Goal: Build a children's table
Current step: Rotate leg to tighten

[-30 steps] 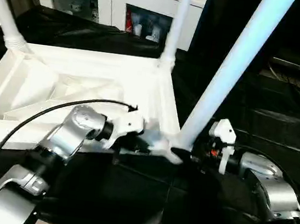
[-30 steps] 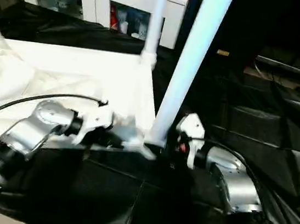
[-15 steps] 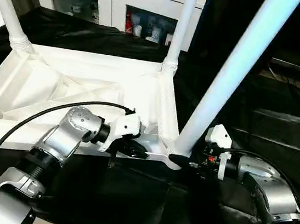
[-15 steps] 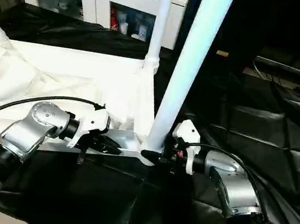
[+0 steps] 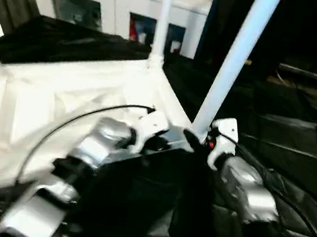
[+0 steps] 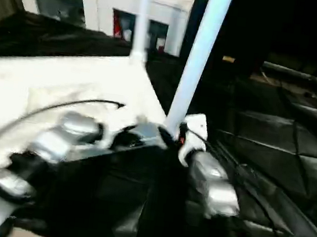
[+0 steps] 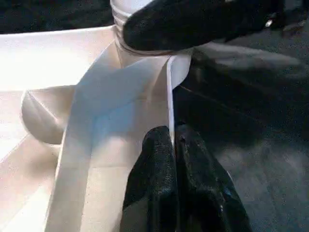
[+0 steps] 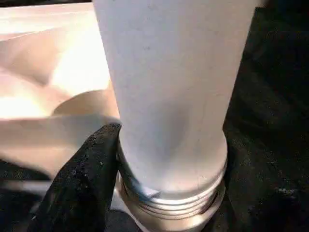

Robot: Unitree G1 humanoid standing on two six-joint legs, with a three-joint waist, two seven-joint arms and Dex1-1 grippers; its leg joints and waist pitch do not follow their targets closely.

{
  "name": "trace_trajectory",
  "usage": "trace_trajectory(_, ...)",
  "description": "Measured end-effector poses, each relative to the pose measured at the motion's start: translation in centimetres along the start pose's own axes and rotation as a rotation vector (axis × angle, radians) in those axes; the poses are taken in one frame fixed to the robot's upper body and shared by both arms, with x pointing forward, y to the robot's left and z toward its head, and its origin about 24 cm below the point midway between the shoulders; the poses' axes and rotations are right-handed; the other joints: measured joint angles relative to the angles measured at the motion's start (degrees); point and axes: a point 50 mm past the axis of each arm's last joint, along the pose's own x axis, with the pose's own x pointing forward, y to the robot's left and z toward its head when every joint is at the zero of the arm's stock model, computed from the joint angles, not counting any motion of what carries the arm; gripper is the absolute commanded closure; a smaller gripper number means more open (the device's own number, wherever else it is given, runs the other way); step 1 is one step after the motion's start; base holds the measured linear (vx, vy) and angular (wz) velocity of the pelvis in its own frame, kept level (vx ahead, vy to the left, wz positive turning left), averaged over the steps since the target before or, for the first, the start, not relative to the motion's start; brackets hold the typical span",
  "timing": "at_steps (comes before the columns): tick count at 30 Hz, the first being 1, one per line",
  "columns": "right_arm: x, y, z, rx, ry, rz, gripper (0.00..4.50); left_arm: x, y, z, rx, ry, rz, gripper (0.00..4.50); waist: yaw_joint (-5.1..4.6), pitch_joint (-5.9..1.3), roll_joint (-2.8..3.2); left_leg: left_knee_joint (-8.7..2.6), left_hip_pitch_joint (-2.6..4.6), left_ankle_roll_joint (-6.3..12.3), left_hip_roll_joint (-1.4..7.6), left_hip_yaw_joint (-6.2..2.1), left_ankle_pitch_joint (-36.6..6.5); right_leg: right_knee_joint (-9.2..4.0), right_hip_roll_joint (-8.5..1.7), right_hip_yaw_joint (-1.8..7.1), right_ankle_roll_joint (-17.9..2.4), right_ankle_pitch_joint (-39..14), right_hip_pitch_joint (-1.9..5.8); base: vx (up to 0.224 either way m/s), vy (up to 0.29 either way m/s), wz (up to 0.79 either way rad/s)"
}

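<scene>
Right wrist view shows my right gripper (image 8: 145, 159) closed around the leg (image 8: 169, 87) at its threaded base, on the tabletop (image 7: 58, 72) corner socket. My left gripper (image 7: 173, 145) pinches the rim, nearly shut. I judge the rim must stay firmly held while I turn the leg upright.

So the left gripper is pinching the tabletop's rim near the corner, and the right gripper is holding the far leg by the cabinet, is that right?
Not quite. The left gripper does pinch the tabletop rim, but the right gripper is at the base of the near leg, at the corner closest to the robot, not the far leg. The left eye view shows it; the right wrist view shows a finger against that leg's threaded base.
</scene>
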Motion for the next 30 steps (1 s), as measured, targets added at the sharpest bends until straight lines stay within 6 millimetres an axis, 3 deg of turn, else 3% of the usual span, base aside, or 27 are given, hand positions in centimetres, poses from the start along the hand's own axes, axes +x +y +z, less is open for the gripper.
trace_trajectory(2,0.1,0.0,0.0,-0.007,-0.001,-0.02,1.75,0.2,-0.1,0.0,0.0,0.001,0.008,4.5,0.05,-0.13,0.07,-0.02,0.02,0.0,-0.01,0.0,0.0,-0.07,0.0,0.01,0.04,-0.02,0.06,0.0,0.0,0.0)
trace_trajectory(3,0.2,0.0,-0.1,-0.009,-0.004,-0.021,1.2,0.3,-0.1,0.0,0.004,0.003,0.01,4.5,0.04,-0.17,0.05,-0.03,-0.01,0.0,-0.01,0.0,0.0,-0.09,0.0,0.01,0.04,-0.01,0.06,0.0,0.0,0.0)
trace_trajectory(9,0.2,0.1,-0.6,-0.031,0.005,-0.002,0.62,0.1,-0.1,0.1,0.028,-0.004,-0.004,4.5,0.09,-0.17,0.04,-0.08,-0.14,0.01,-0.01,-0.03,0.0,-0.17,0.0,-0.02,0.21,0.15,-0.05,0.0,0.0,0.0)
trace_trajectory(14,-0.3,-0.7,-0.4,-0.086,0.009,0.078,0.62,-0.4,0.1,0.0,0.043,-0.006,-0.025,4.5,0.08,-0.16,0.04,-0.15,-0.42,0.01,0.01,-0.11,0.0,-0.15,0.01,-0.13,0.01,0.32,-0.19,0.0,0.0,0.0)
trace_trajectory(17,-1.7,-1.9,-0.1,-0.172,0.032,0.23,0.62,-1.6,0.3,-0.6,0.072,-0.011,-0.087,4.5,0.2,-0.1,0.13,-0.24,-0.51,0.02,0.02,-0.14,0.01,-0.15,0.01,-0.19,0.05,0.33,-0.25,0.0,0.0,0.0)
trace_trajectory(24,-4.5,-2.3,0.7,-0.305,0.093,0.549,0.62,-4.1,-0.1,-1.4,0.137,-0.011,-0.306,4.5,0.69,-0.03,0.1,-0.34,-0.89,0.43,0.06,-0.1,0.16,-0.23,0.03,-0.2,0.08,0.2,-0.76,0.0,0.0,0.0)
trace_trajectory(30,-5.3,-2.1,0.8,-0.317,0.109,0.652,0.62,-4.8,-0.1,-1.7,0.133,-0.001,-0.368,4.5,0.71,-0.03,0.09,-0.17,-1.16,0.57,0.07,-0.07,0.15,-0.12,0.02,-0.19,0.07,0.21,-1.04,0.0,0.0,0.0)
